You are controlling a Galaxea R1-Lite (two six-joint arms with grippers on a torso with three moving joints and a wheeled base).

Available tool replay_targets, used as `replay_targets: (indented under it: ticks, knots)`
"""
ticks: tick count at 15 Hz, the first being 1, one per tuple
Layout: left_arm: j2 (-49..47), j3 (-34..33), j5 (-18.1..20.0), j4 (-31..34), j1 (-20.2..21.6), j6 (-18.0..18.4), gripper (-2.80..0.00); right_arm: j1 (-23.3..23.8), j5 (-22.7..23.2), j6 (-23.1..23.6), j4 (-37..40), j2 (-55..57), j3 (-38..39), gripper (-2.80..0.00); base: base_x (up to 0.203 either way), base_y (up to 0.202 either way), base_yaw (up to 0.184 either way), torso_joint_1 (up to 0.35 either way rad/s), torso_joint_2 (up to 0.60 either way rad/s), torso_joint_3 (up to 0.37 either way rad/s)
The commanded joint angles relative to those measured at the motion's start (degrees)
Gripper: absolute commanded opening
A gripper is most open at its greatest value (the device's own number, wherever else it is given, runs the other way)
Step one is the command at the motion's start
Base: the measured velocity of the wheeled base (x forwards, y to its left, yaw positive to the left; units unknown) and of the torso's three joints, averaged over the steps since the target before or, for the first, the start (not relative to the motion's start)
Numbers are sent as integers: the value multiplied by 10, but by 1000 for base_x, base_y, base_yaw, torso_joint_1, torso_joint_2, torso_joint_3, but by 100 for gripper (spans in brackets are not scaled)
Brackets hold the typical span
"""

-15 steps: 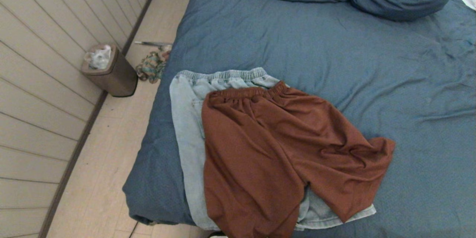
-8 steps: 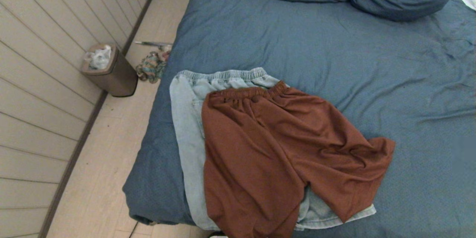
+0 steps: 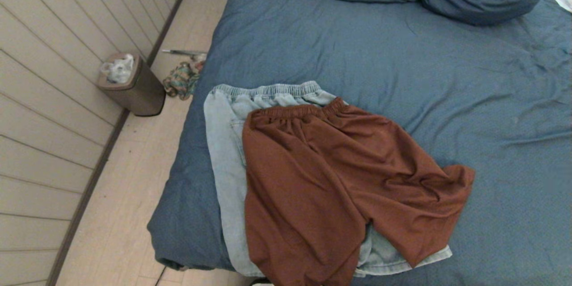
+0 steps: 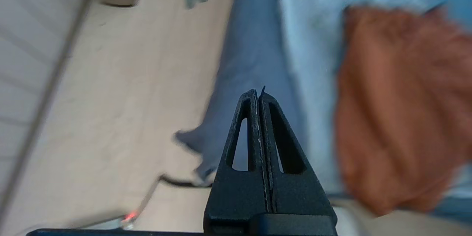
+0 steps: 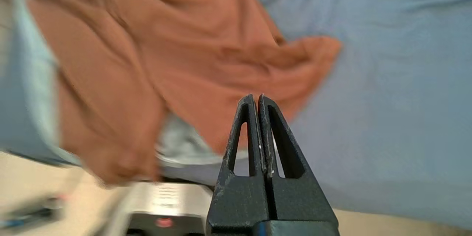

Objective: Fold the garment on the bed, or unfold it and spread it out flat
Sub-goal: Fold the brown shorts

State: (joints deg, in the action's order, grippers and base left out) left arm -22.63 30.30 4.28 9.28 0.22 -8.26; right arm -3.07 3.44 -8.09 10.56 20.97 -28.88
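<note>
Both end effectors are closed on nothing: the left end effector (image 4: 258,97) hangs over the bed's near corner by the floor, the right end effector (image 5: 257,101) above the bed (image 3: 402,67) near the rust-brown shorts (image 3: 330,178). Those shorts lie rumpled atop pale denim shorts (image 3: 223,143) at the bed's near edge. On the floor by the wall, a brown bin (image 3: 134,87) holds crumpled pale stuff.
</note>
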Motion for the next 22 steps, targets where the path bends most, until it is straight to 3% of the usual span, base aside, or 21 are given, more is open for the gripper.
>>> replay_targets:
  ticks: [1, 3, 6, 9, 13, 18, 22]
  knots:
    - [-169, 76, 29, -4, -1, -23, -280, -23, 0, -37, -1, 181, -92, -280, 0, 0, 0, 0, 0, 0]
    - [-292, 139, 67, -8, -10, -53, -280, -36, 1, -65, 0, 326, -172, -280, 0, 0, 0, 0, 0, 0]
    - [-478, 229, 89, -26, -73, -80, -280, -48, 0, -88, 10, 543, -335, -280, 0, 0, 0, 0, 0, 0]
    - [-645, 362, 86, -40, -128, -103, -280, -61, -1, -117, 24, 719, -528, -280, 0, 0, 0, 0, 0, 0]
    - [-797, 506, 68, -47, -170, -166, -280, -96, 0, -129, 46, 867, -677, -280, 0, 0, 0, 0, 0, 0]
    - [-877, 579, 64, -56, -203, -186, -280, -138, 45, -87, 47, 936, -741, -280, 0, 0, 0, 0, 0, 0]
    - [-934, 579, 37, -150, -221, -197, -280, -137, 76, -85, 58, 973, -789, -280, 0, 0, 0, 0, 0, 0]
